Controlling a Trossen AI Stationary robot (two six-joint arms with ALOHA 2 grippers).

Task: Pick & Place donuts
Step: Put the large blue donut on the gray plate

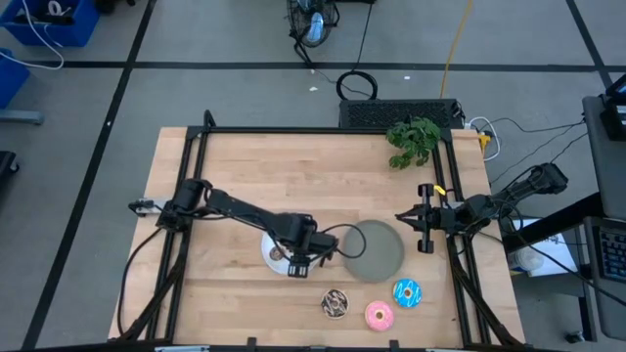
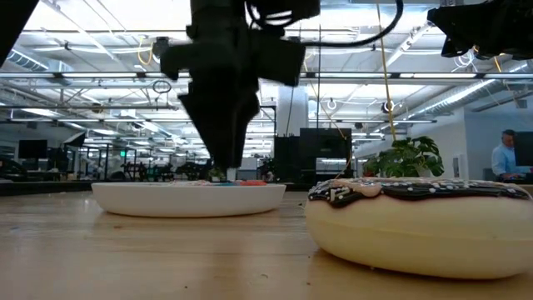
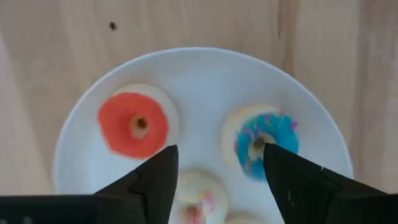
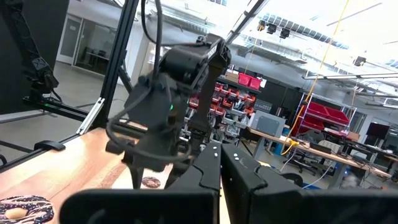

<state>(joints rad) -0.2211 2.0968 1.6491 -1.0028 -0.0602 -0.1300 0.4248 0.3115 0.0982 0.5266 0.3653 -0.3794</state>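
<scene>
The white plate [image 3: 205, 68] [image 1: 275, 250] [image 2: 190, 198] holds the tiny donuts: a red one [image 3: 134, 124], a blue sprinkled one [image 3: 261, 144] and a pale pink one [image 3: 196, 202] that my fingers partly hide. My left gripper [image 3: 217, 158] [image 1: 298, 260] [image 2: 223, 169] points straight down over this plate, open, with the pale pink donut between its fingers. The three larger donuts lie on the table near its near edge: chocolate-drizzled [image 1: 335, 303] [image 2: 416, 225], pink [image 1: 379, 315] and blue [image 1: 407, 292]. My right gripper [image 4: 221, 163] [image 1: 416, 217] waits shut at the table's right side. My left gripper comes from above, pointing down, open. One fingertip [image 3: 273, 155] stands over the rim of the tiny blue donut. I cannot tell whether it touches the donut or the plate.
A grey round plate [image 1: 374, 249] lies just right of the white one. A green leafy sprig [image 1: 413, 140] rests at the far right corner. A black frame [image 1: 323, 130] borders the table. Bare wood [image 1: 293, 181] stretches across the far half.
</scene>
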